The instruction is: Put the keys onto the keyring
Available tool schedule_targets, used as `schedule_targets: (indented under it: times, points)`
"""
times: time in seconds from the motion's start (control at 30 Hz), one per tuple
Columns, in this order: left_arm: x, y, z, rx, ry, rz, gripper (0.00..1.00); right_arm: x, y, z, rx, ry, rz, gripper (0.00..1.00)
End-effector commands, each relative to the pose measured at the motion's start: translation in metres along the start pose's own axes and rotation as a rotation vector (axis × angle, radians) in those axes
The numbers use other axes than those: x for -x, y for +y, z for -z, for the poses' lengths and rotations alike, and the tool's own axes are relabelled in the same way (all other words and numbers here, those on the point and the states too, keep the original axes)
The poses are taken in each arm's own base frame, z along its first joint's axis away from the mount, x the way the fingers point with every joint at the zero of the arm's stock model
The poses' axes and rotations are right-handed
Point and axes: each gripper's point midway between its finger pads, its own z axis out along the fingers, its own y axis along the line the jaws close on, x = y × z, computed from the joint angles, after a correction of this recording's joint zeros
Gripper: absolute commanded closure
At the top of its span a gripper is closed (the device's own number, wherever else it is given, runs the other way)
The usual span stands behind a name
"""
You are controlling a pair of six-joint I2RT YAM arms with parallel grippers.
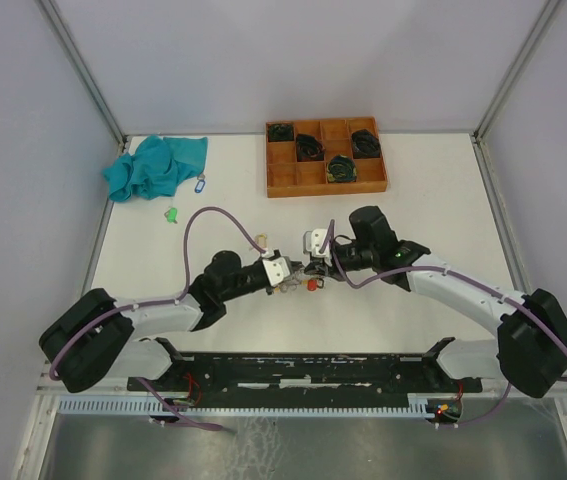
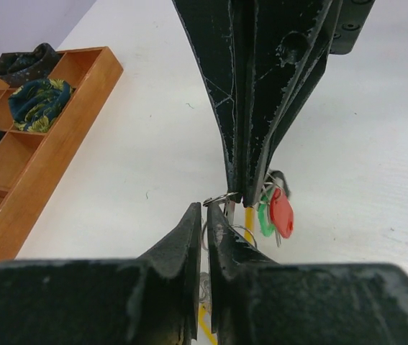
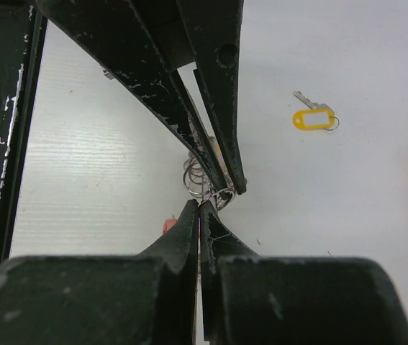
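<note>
One keyring (image 3: pixel 198 187) pinched in right hand (image 3: pixel 198 208).

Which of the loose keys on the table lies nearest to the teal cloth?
The key with the blue tag, just beside the right edge of the cloth. The green-tagged key lies farther off, and the yellow-tagged one lies toward the table's middle.

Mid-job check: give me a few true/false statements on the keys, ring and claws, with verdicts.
1. The left claw and right claw meet tip to tip at the keyring. True.
2. The yellow-tagged key lies loose on the table, apart from both claws. True.
3. The blue-tagged key is on the keyring. False: it lies on the table beside the teal cloth.
4. The right claw is wide open. False: it is shut.
5. A red tag hangs by the keyring. True.
</note>
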Motion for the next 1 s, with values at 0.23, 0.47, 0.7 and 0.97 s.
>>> schedule_targets:
  times: [0.23, 0.47, 0.7, 0.97]
  points:
    - [0.024, 0.013, 0.008, 0.073, -0.135, -0.109, 0.77, 0.021, 0.002, 0.010, 0.015, -0.072, 0.027, 0.99]
    - [0.026, 0.008, 0.012, 0.049, -0.154, -0.137, 0.72, 0.021, 0.003, 0.009, 0.040, -0.067, 0.029, 0.99]
    - [0.027, -0.006, 0.013, -0.031, -0.167, -0.170, 0.72, 0.016, -0.005, 0.010, 0.001, -0.042, 0.048, 0.99]
    - [0.024, -0.016, 0.014, -0.114, -0.165, -0.168, 0.73, 0.015, -0.009, 0.013, -0.026, -0.036, 0.079, 0.99]
